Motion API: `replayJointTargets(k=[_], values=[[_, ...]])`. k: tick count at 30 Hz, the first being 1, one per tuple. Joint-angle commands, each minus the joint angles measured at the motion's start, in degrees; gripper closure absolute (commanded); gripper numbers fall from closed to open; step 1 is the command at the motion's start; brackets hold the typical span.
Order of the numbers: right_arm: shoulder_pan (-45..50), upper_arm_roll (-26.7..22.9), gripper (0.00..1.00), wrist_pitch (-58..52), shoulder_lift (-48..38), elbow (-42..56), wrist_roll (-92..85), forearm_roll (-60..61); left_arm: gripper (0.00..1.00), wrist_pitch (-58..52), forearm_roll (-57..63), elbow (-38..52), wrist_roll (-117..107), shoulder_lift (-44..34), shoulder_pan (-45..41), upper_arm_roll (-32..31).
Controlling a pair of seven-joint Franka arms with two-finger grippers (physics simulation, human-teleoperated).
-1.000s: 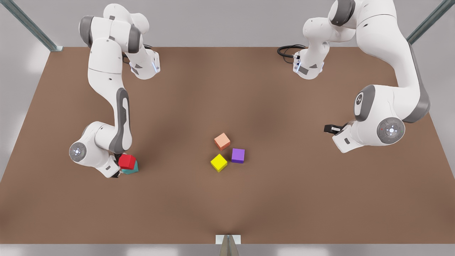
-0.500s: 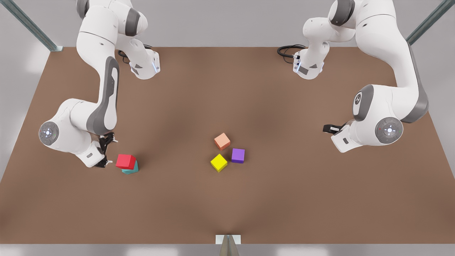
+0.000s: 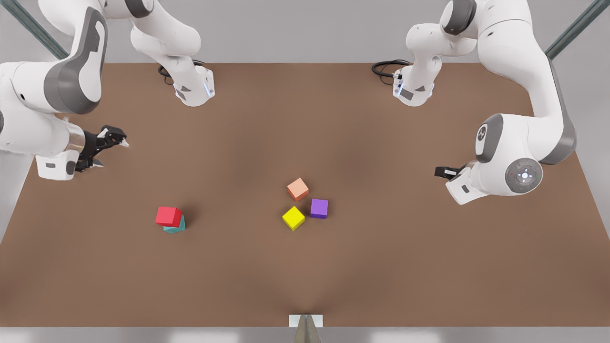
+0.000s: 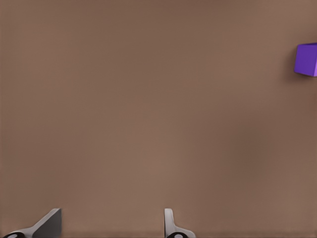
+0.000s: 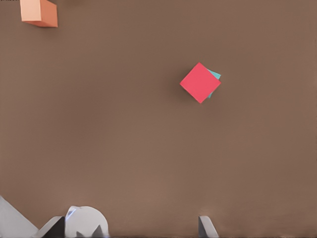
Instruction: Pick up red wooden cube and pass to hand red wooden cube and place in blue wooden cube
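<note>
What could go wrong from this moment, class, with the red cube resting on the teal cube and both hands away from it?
1. The red wooden cube sits twisted and off-centre on the blue wooden cube, overhanging toward the front view's left. A small jolt might tip it off.
2. The open right hand hangs at the front view's left. A low sweep past could knock the stack.
The open left hand waits at the front view's right.
</note>
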Motion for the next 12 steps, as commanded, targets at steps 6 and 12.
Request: replayJointTargets(k=[6, 12], values=[[1.0, 0.1, 0.00, 4.3, -4.0, -5.4, 51.6, -2.6, 0.00, -0.3, 0.4, 0.2, 0.2, -0.1, -0.3, 0.0], [1.0, -0.1, 0.00, 4.3, -4.6, -5.5, 51.7, -2.5, 0.00, 0.0, 0.6, 0.4, 0.3, 0.3, -0.4, -0.1]])
